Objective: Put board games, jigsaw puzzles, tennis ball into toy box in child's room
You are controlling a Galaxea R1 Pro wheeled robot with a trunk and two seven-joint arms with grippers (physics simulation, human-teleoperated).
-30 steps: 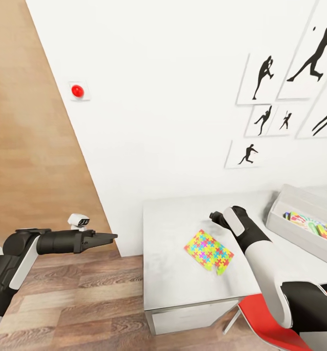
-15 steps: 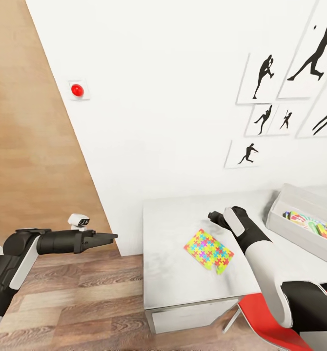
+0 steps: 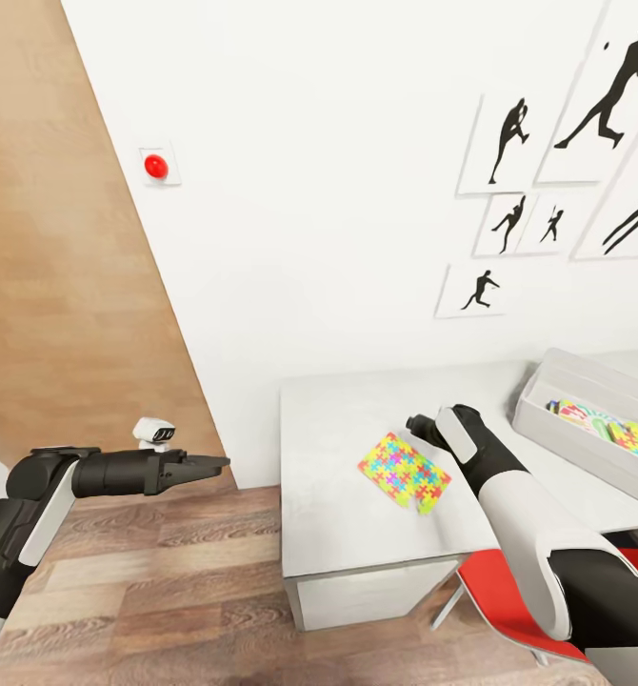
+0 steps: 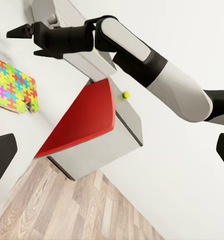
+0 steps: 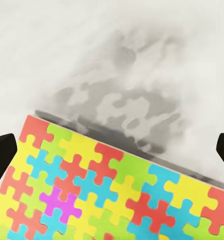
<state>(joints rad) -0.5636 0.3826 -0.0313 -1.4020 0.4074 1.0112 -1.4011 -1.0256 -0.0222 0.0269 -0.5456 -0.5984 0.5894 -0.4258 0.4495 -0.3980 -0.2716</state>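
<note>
A jigsaw puzzle [image 3: 405, 472] [image 5: 112, 190] [image 4: 9, 85], a thin multicoloured board, lies flat on the light grey table [image 3: 338, 448]. My right gripper [image 3: 416, 422] [image 4: 29, 42] [image 5: 112, 150] hovers open just above the table by the puzzle's far edge, holding nothing. The light grey toy box [image 3: 567, 446] stands at the table's right end with colourful flat toys [image 3: 586, 417] inside. A small yellow-green tennis ball [image 4: 126, 94] shows beyond the red chair; I cannot tell what it rests on. My left gripper [image 3: 214, 464] [image 4: 112, 155] is open and empty over the floor, left of the table.
A red chair [image 3: 519, 610] [image 4: 84, 117] is tucked at the table's near side under my right arm. The white wall behind carries black sports silhouettes [image 3: 509, 143] and a red button [image 3: 155, 167]. Wood-plank floor [image 3: 167, 591] lies left of the table.
The head camera has shifted slightly, so the whole picture moved. The right gripper sits a little nearer the puzzle's far edge. The left arm has not moved.
</note>
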